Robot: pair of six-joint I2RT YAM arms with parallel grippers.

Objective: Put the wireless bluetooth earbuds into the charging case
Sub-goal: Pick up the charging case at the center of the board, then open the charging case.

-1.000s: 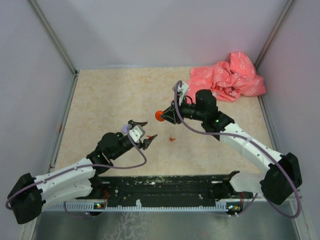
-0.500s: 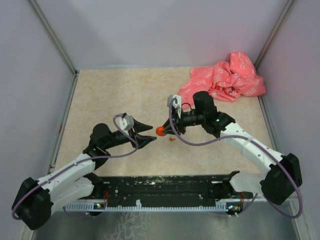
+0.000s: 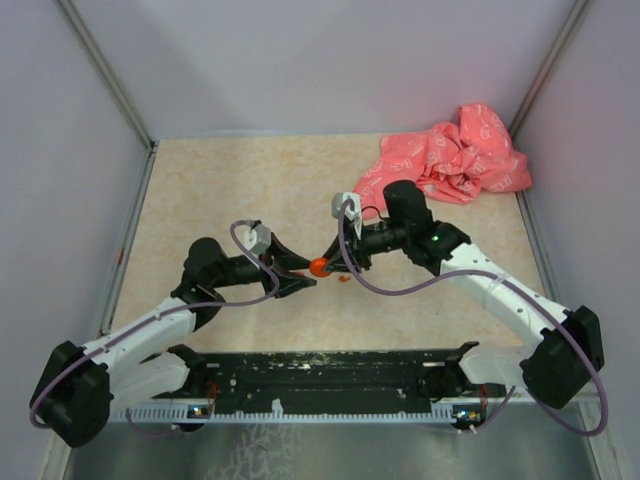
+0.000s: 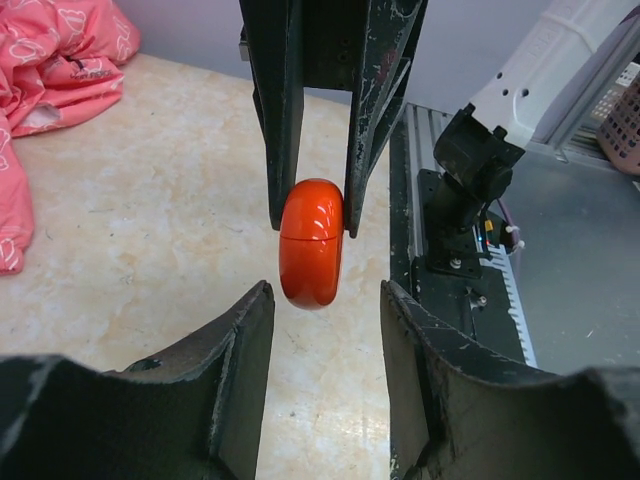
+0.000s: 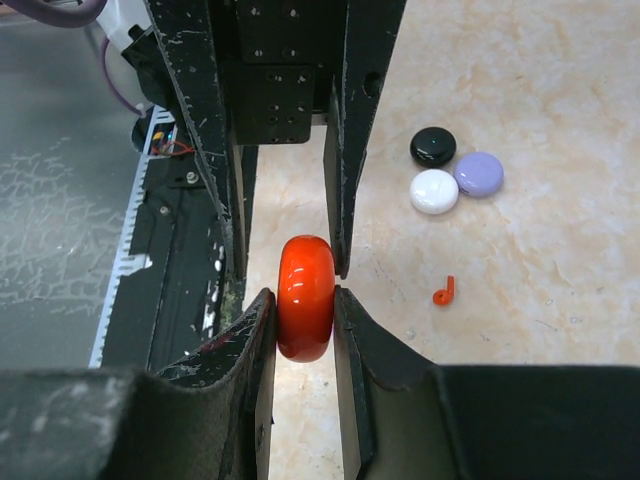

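Since a second ago my left pincer point(image 3: 306, 275) has slid in and my right pincer point(image 5: 303, 295) has moved across to meet it above the counter point(image 3: 220, 190). Right is clenched on the red charging case point(image 4: 311, 243). Left is spread wide, flanking it, seemingly not touching. If left closes off-centre, that glossy rounded shell could squirt free. Its seam looks shut. One red earbud point(image 5: 443, 291), tiny and hook-shaped, lies on the counter nearby, well apart from the case.
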